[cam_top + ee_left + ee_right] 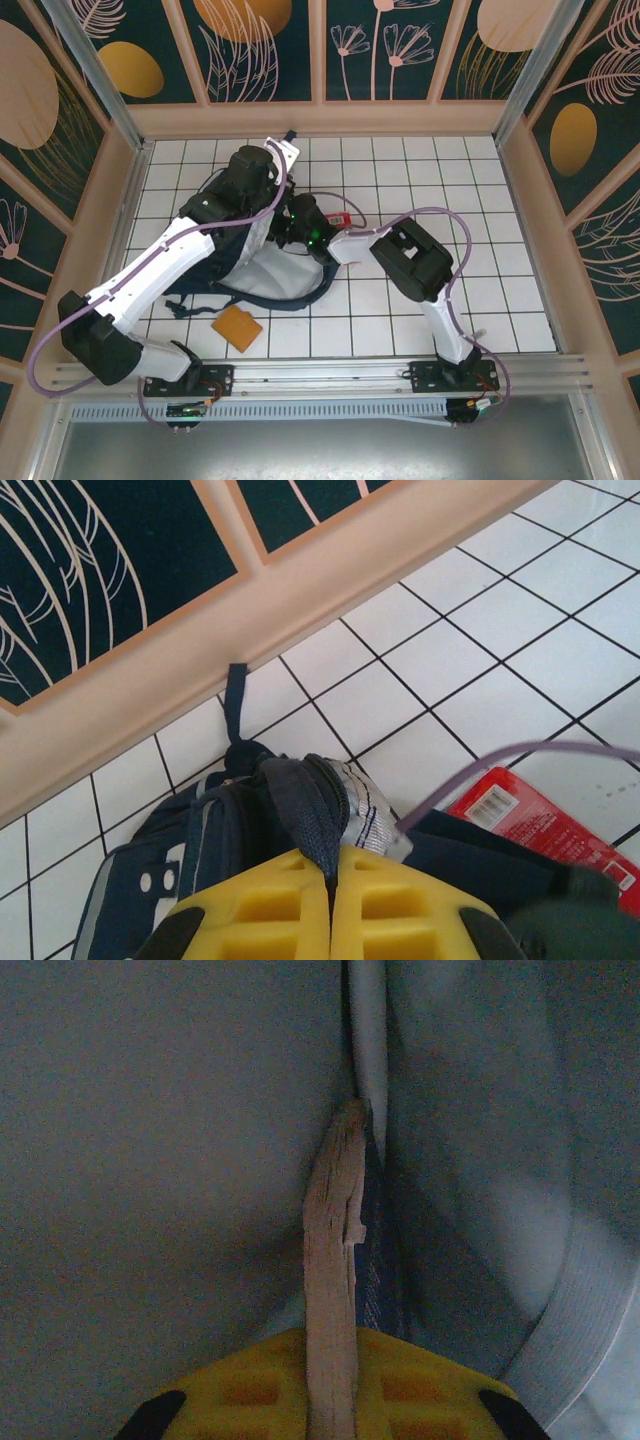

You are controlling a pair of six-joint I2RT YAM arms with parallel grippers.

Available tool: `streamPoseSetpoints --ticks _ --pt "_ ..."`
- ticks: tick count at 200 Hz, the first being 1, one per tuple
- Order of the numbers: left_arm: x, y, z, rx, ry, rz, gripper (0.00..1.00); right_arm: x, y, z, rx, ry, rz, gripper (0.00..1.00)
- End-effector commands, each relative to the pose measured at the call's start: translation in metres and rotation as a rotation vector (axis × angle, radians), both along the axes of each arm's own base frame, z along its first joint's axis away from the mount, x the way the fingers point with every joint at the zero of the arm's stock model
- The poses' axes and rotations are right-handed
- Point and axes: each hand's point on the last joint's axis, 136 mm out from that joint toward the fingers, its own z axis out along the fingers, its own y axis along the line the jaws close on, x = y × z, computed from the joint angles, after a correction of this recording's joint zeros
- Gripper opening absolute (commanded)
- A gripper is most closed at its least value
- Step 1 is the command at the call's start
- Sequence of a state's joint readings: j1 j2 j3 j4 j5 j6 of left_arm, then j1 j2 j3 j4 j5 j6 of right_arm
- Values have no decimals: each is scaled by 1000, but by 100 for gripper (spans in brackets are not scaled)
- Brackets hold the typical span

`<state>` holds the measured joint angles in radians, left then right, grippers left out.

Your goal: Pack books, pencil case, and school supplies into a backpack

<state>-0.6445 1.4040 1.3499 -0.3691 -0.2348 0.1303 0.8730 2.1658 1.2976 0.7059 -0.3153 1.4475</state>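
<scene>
Right hand (330, 1380) — book (335, 1240) inside backpack (150, 1160)

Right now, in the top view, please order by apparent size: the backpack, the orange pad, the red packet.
Largest: backpack, partly under the left arm.
Next: orange pad.
Smallest as seen: red packet, mostly hidden behind the right arm, so its true size is unsure.

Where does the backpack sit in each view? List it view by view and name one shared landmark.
Top external: backpack centre-left, under the left arm.
Left wrist: bottom left, navy fabric pinched in the left gripper.
Right wrist: pale grey lining around the tan slim piece in the right gripper.
Landmark: red rectangle beside the backpack, top and left wrist views.
</scene>
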Motion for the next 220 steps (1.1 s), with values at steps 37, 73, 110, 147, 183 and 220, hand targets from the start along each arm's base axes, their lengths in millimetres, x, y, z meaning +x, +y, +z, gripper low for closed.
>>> streamPoseSetpoints --ticks 37,73,110,147,183,220 --pt "2 -31 65 -193 -128 -120 0 31 32 -4 71 -70 -49 0" --pt "1 -35 62 -227 -115 -132 0 53 43 -41 15 -17 -60 14" --pt "18 -23 29 -188 -78 -38 0 51 3 -38 -14 16 -54 39" --pt "36 -2 -9 -157 -18 37 0 32 -62 -25 -71 26 -19 57" --pt "40 2 -45 -128 44 67 0 6 -110 -13 -153 21 3 61" --pt "38 2 -61 -131 75 70 0 -16 -146 -1 -284 -6 23 61"
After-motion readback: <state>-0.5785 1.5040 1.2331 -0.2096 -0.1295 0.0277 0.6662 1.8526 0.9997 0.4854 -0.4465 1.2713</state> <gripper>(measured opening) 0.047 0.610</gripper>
